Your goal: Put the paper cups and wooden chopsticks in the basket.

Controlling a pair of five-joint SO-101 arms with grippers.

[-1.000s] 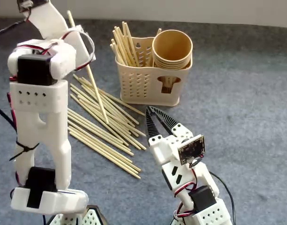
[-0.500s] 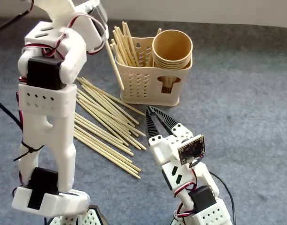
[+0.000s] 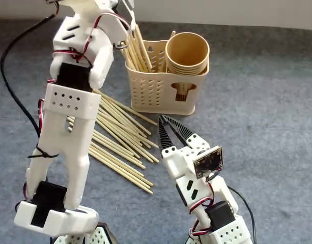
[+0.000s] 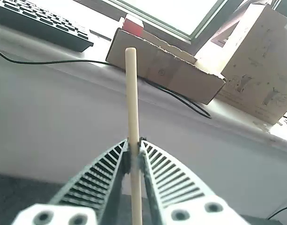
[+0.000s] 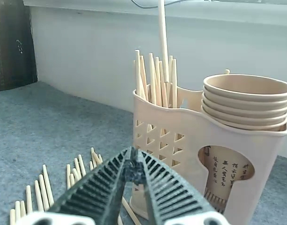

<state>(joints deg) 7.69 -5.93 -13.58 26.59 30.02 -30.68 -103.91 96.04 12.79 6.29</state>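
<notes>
A beige slotted basket [image 3: 161, 94] stands on the grey cloth. Stacked paper cups [image 3: 187, 51] sit in its right compartment, and several wooden chopsticks [image 3: 138, 48] stand in the left one. My left gripper [image 4: 134, 145] is shut on one chopstick [image 4: 131, 93], held upright high over the basket's left compartment. From the right wrist, that chopstick [image 5: 162, 37] hangs with its lower end among the standing ones. Loose chopsticks [image 3: 120, 142] lie left of the basket. My right gripper [image 3: 164, 120] is held above the table in front of the basket, shut on nothing.
The tall left arm [image 3: 74, 101] rises over the loose chopsticks and hides part of the pile. Bare grey cloth [image 3: 267, 112] spreads to the right of the basket. A pale wall [image 5: 87, 51] runs behind the table.
The left arm has swung right and up with the chopstick, from above the loose pile to over the basket's left compartment. The right arm has stayed still.
</notes>
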